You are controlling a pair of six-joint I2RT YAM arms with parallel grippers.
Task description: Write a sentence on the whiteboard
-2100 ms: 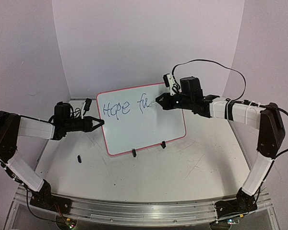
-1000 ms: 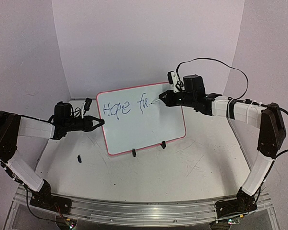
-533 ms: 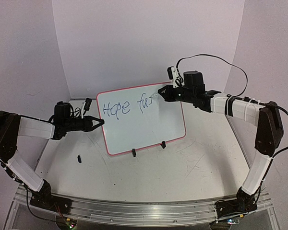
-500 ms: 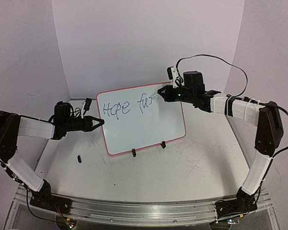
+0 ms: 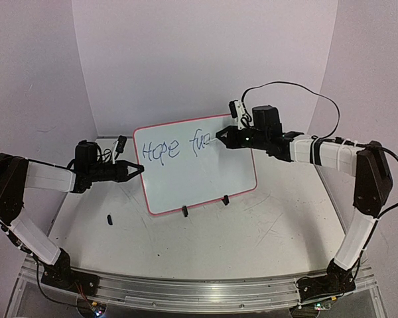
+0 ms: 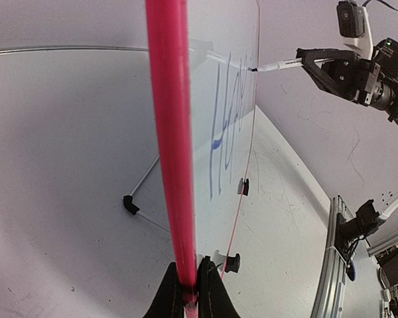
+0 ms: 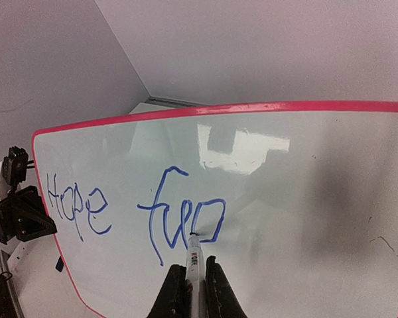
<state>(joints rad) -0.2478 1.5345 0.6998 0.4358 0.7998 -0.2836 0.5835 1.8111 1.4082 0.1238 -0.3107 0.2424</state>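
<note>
The whiteboard (image 5: 199,175) stands tilted on the table, with a red-pink rim and two black clip feet (image 5: 184,211). The sentence (image 5: 176,148) in blue reads "Hope fue" in the right wrist view (image 7: 179,215). My left gripper (image 5: 140,169) is shut on the board's left rim (image 6: 169,132), its fingertips (image 6: 191,291) pinching the edge. My right gripper (image 5: 220,138) is shut on a white marker (image 7: 194,255), whose tip touches the board at the open loop of the "e". The marker also shows in the left wrist view (image 6: 278,65).
A small black cap (image 5: 110,218) lies on the scratched table left of the board. A wire stand leg (image 6: 129,202) sits behind the board. A black cable (image 5: 298,89) arcs over my right arm. The metal rail (image 5: 186,291) runs along the near edge.
The right gripper has moved the marker up and back down, adding the third letter after "fu". The left gripper and the board have not moved.
</note>
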